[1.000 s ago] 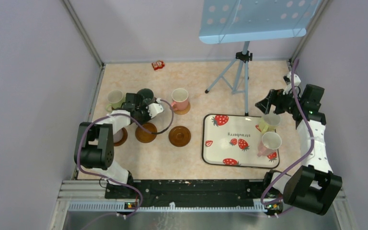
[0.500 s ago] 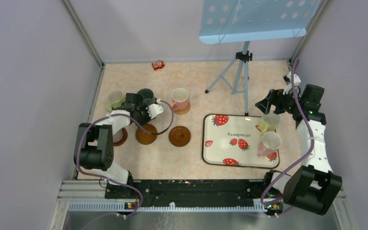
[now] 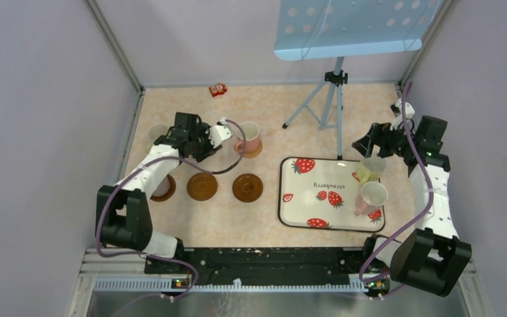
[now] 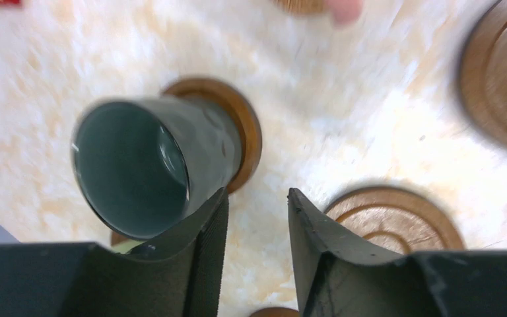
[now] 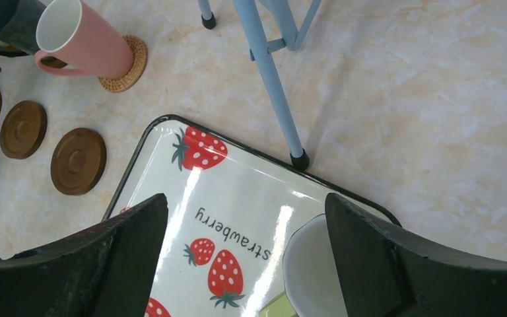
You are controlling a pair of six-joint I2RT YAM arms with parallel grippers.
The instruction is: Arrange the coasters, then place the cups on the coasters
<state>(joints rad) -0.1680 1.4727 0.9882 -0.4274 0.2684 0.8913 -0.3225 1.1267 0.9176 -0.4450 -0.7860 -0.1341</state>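
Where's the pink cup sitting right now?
In the overhead view, the pink cup stands on a tan woven coaster just left of the table's middle, behind two bare brown coasters and left of the blue tripod.

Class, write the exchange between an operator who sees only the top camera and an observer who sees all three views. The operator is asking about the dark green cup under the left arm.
Operator: In my top view the left fingers cover the dark green cup. Does it stand on a coaster?
Observer: Yes. The left wrist view shows it upright on a brown coaster.
Operator: Are the fingers gripping it?
Observer: No. They are apart with only bare table between them, and the cup is off to one side of them.
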